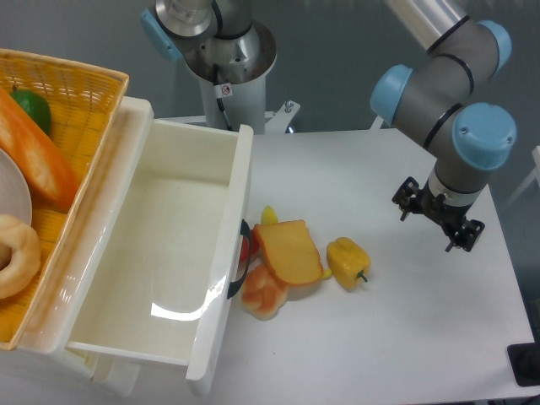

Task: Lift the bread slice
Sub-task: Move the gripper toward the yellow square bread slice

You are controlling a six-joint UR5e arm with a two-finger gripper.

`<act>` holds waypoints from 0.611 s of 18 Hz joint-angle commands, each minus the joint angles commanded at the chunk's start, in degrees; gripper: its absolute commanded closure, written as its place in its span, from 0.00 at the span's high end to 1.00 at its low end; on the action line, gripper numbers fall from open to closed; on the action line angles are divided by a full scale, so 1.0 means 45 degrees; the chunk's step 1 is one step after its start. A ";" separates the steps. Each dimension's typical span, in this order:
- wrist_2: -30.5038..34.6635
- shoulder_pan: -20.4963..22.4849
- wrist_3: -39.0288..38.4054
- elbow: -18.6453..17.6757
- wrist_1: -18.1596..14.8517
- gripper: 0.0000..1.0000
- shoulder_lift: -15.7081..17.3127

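The bread slice (289,251), squarish with a yellow-orange face and a darker orange crust, lies tilted near the table's middle, resting partly on a round orange-pink bun (264,293). My gripper (439,217) hangs from the arm's wrist well to the right of the slice, over bare white table, touching nothing. It appears as a dark shape seen at an angle from above. Its fingers are visible and spread apart, so I can see that the jaws stand open.
A yellow toy pepper (348,261) lies just right of the slice. A small yellow piece (268,215) and a red piece (245,247) sit against the white open drawer (240,186). At far left a wicker basket (80,80) holds a baguette (34,156).
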 joint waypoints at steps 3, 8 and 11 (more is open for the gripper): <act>-0.0078 -0.0098 -0.0059 -0.0234 0.0000 1.00 0.0058; -0.1441 -0.0293 -0.0059 -0.1638 0.0933 1.00 0.0370; -0.2906 -0.0293 -0.0156 -0.2030 0.1348 1.00 0.0604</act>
